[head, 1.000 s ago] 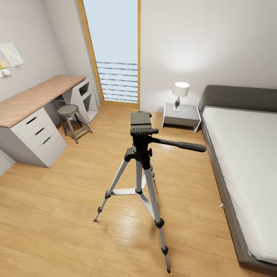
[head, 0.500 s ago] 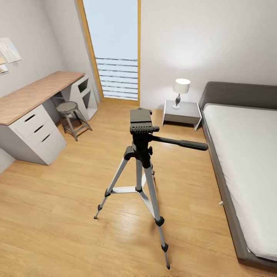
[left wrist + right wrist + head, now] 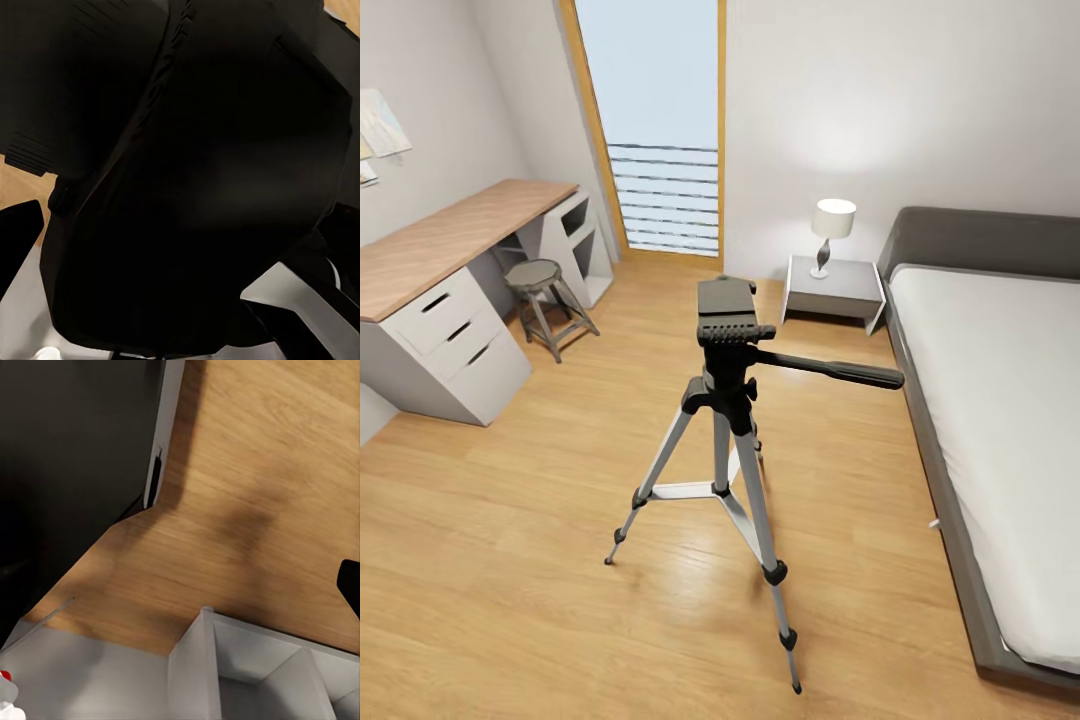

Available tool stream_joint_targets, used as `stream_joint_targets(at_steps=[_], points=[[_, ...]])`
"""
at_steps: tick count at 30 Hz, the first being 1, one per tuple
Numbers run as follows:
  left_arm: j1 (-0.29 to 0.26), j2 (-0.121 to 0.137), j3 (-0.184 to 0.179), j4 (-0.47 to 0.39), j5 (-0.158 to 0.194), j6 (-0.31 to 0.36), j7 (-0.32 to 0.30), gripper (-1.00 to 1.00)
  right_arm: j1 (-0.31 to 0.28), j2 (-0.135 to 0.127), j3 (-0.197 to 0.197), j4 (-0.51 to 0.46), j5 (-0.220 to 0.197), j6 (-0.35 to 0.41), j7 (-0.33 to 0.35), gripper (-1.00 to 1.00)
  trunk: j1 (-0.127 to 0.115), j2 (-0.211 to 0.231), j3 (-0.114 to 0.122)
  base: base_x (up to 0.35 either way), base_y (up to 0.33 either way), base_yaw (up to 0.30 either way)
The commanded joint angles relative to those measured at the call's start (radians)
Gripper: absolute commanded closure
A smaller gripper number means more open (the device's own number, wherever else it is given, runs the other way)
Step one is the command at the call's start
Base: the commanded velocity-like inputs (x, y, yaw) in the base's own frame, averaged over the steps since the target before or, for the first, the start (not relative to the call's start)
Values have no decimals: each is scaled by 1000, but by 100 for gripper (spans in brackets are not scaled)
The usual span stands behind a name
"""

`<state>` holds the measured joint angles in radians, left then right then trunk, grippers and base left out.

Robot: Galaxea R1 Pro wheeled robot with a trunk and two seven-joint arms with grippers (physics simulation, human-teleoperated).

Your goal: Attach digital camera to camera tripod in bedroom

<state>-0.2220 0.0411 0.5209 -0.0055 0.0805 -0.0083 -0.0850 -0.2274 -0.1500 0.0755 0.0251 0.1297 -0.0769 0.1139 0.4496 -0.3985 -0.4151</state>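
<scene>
You are facing the bedroom, its light wood floor (image 3: 510,560) stretching from the white walls toward you. The grey bed (image 3: 1000,420) runs along the right side, and the long desk (image 3: 450,250) with a wood top and white drawers stands against the left wall. The tall wood-framed window (image 3: 655,120) sits in the far wall between them.

The camera tripod (image 3: 728,420) stands upright in the middle of the floor, well apart from bed and desk, its three silver legs spread and its black head empty on top. The pan handle (image 3: 840,372) points out toward the bed.

Beyond it you see the grey nightstand (image 3: 834,288) just beside the bed's headboard, with a white lamp (image 3: 832,228) on it, and the small round stool (image 3: 540,295) near the desk.

Your left wrist view is dark black shapes; your right wrist view looks at wood floor and grey-white panels. You cannot tell either pincer's state, nor where the digital camera is.
</scene>
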Motion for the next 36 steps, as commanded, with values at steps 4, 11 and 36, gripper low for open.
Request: stream_joint_targets(at_steps=[4, 11, 36], points=[[0, 0, -2, 1, 8, -1, -4, 100, -1, -1, 7, 3, 4, -6, 1, -100, 0, -2, -1, 0, 0, 0], [0, 0, -2, 1, 8, -1, -2, 100, -1, 0, 10, 3, 5, 0, 3, -100, 0, -2, -2, 0, 0, 0], [0, 3, -4, -10, 3, -5, 5, 100, -1, -7, -14, -650, -5, 360, 48, -100, 0, -2, -2, 0, 0, 0]])
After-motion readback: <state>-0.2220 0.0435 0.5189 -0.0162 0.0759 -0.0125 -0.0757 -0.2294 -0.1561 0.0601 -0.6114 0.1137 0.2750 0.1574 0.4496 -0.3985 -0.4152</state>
